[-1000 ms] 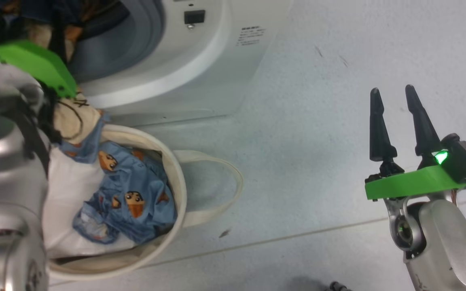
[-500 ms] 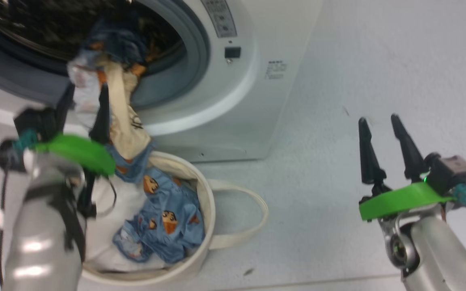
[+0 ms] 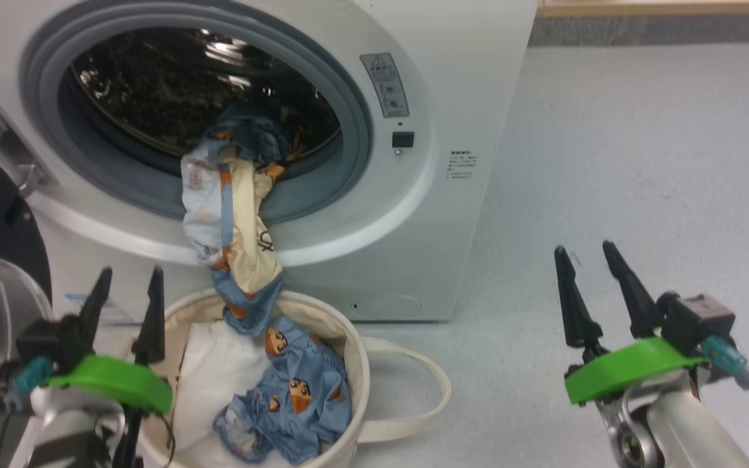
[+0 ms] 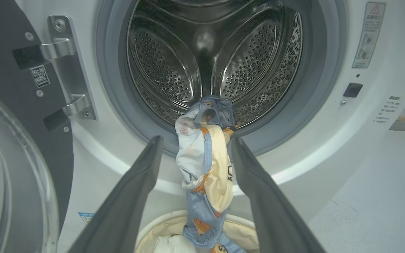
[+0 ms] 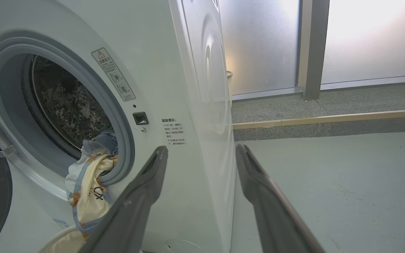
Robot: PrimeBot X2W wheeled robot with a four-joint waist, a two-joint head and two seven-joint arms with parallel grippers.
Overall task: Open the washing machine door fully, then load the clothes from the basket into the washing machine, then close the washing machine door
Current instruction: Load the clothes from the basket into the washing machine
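Just ahead of wide, empty left gripper [image 3: 129, 276], clothes [image 3: 231, 214] over the gasket [image 3: 356, 136]; right gripper [image 3: 584, 250] wide

White washing machine [image 5: 174, 70] with open mouth, clothes [image 5: 90, 189] hanging over its gasket [image 5: 124, 140], fingers [image 5: 144, 189] spread apart.

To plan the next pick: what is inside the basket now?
Blue printed clothes lie on white padding in the basket; what is beneath the padding is covered.
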